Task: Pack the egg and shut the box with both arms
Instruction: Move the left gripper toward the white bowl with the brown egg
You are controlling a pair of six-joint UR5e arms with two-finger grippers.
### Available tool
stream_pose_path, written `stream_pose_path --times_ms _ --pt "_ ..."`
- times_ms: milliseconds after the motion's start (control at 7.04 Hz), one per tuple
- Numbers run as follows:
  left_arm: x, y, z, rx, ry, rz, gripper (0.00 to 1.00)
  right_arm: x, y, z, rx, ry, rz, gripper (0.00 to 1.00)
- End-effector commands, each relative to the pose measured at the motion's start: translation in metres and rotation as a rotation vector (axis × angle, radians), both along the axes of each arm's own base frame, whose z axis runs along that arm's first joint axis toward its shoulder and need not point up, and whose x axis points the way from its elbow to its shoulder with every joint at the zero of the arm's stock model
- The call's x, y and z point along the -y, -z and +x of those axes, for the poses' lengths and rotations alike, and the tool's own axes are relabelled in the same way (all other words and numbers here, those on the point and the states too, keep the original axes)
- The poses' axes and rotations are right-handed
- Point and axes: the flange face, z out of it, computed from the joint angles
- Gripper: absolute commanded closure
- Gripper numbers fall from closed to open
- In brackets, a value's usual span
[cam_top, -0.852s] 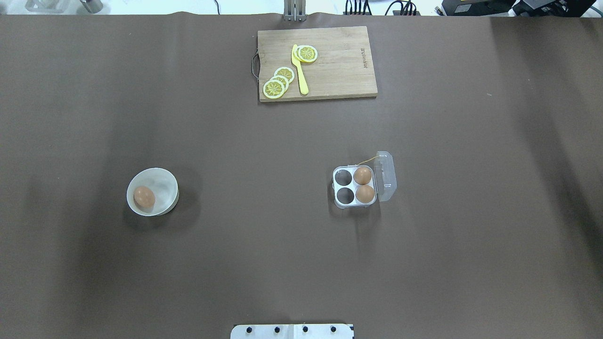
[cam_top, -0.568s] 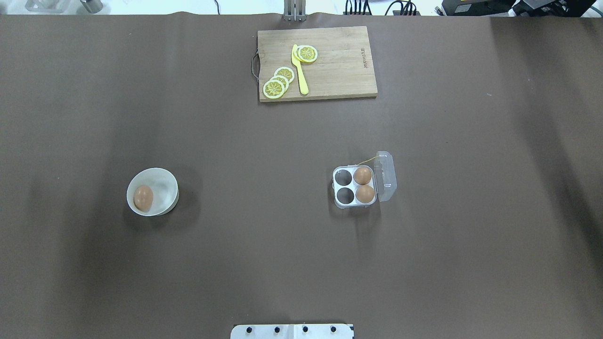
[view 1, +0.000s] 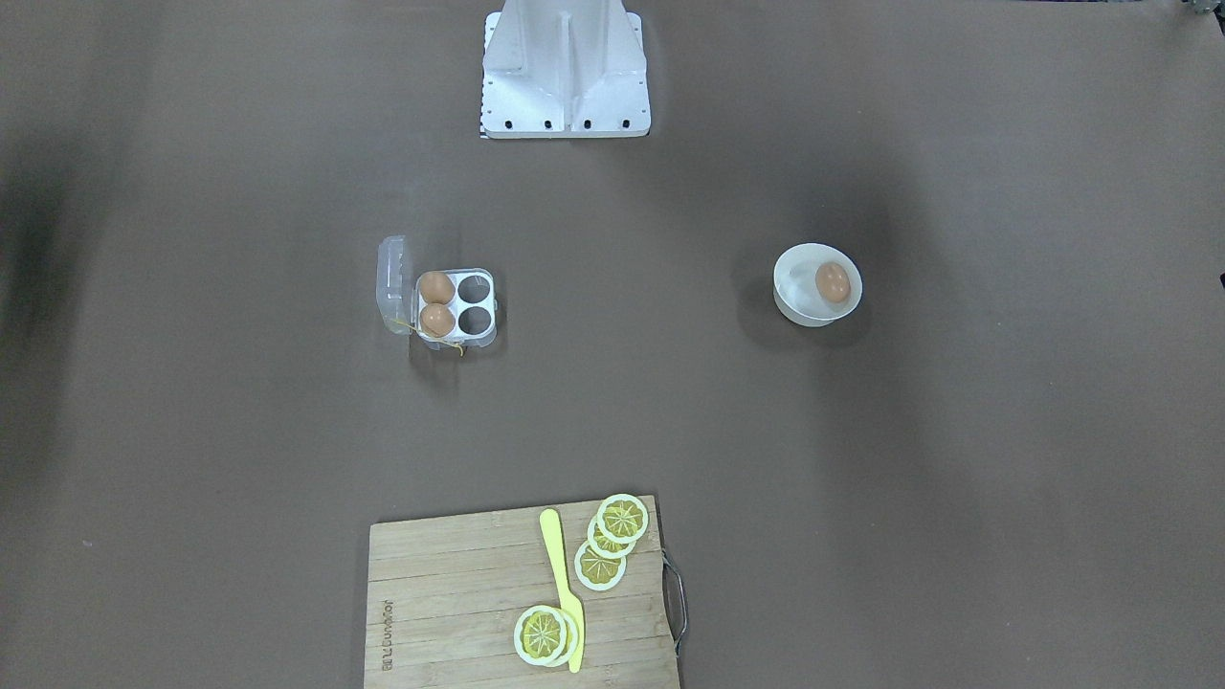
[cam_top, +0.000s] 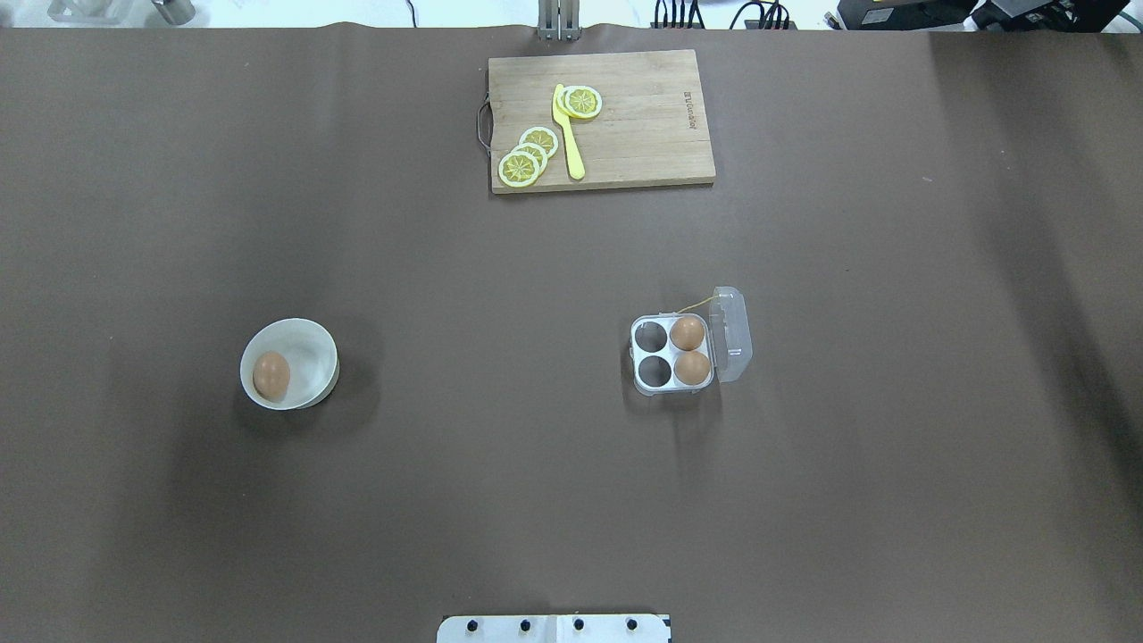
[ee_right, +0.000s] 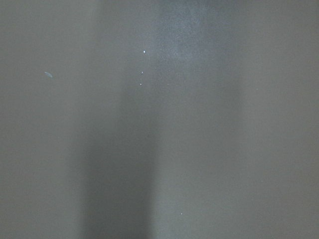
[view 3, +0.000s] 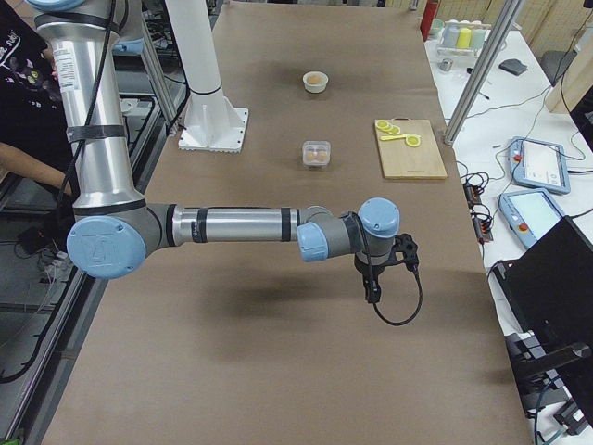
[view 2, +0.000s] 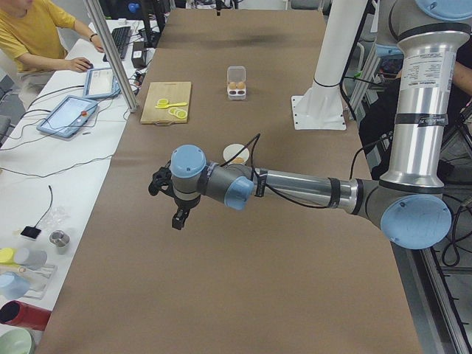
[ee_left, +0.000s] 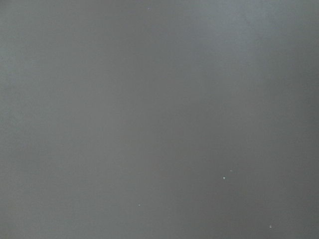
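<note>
Well apart from the left gripper (view 2: 178,223) and right gripper (view 3: 372,297), both open, one egg (cam_top: 271,375) lies in the bowl (cam_top: 314,350). Two more sit in the box (cam_top: 652,355).

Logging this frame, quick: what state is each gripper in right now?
Left gripper: open, seen only in the left side view.
Right gripper: open, seen only in the right side view.

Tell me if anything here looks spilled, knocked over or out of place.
Nothing stands out. The egg case sits flat with its lid open and two eggs seated; the third egg lies in the white bowl. Nothing is spilled or broken.
</note>
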Motion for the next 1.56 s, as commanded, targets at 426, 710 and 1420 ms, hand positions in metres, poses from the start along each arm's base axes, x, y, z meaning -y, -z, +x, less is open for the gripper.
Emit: stream_pose_path --times_ms 426,710,1420 --pt "-0.026 0.087 0.121 -0.068 -0.102 -0.01 0.01 -0.006 -0.006 0.0 0.015 0.003 -0.017 0.0" --pt "-0.047 0.113 0.17 -0.085 -0.089 -0.091 0.02 -0.005 -0.005 0.0 0.014 0.002 -0.015 0.0" --pt "-0.083 0.143 0.267 -0.069 0.019 -0.286 0.02 -0.006 -0.006 0.0 0.013 0.002 -0.017 0.0"
